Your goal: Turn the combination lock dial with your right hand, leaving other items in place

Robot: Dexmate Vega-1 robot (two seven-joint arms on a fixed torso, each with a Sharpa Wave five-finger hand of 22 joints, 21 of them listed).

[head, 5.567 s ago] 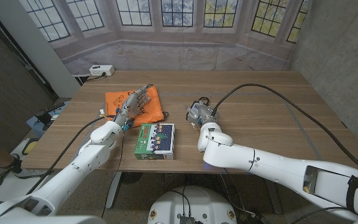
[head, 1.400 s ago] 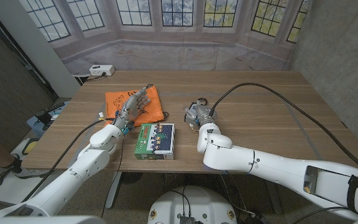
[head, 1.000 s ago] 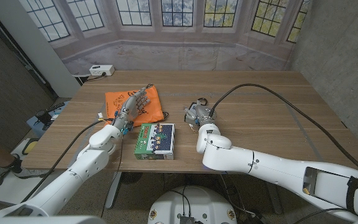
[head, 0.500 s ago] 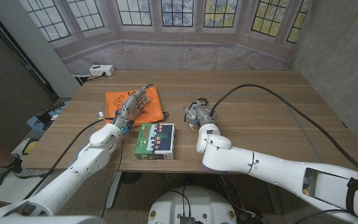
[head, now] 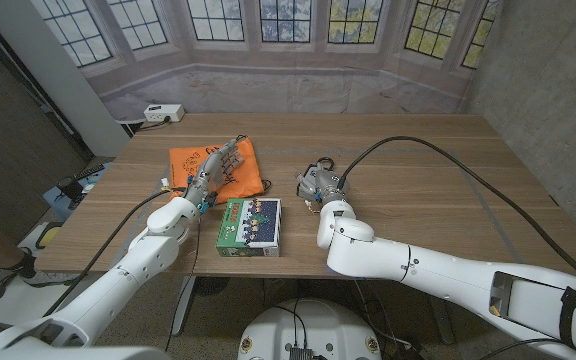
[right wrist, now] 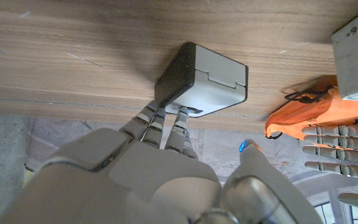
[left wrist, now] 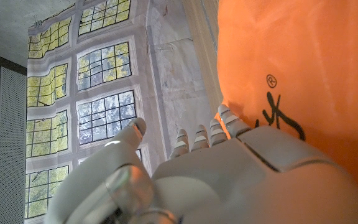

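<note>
Up close, right robot hand (right wrist: 166, 180) fingertips (right wrist: 180, 113) touch the combination lock (right wrist: 205, 81), grasp unclear.

matt brown wood with fine streaky grain on the table (head: 438, 170), lightly scuffed and scratched in the right wrist view. smooth grey plastic on the lock (right wrist: 204, 84), one dark face, dull sheen. soft orange cloth on the bag (head: 223, 170), matt, printed with black marks, thin black cord at its edge. printed card on the green and white box (head: 249, 225). grey shell on right hand (right wrist: 160, 180) and left hand (left wrist: 210, 180).
</note>
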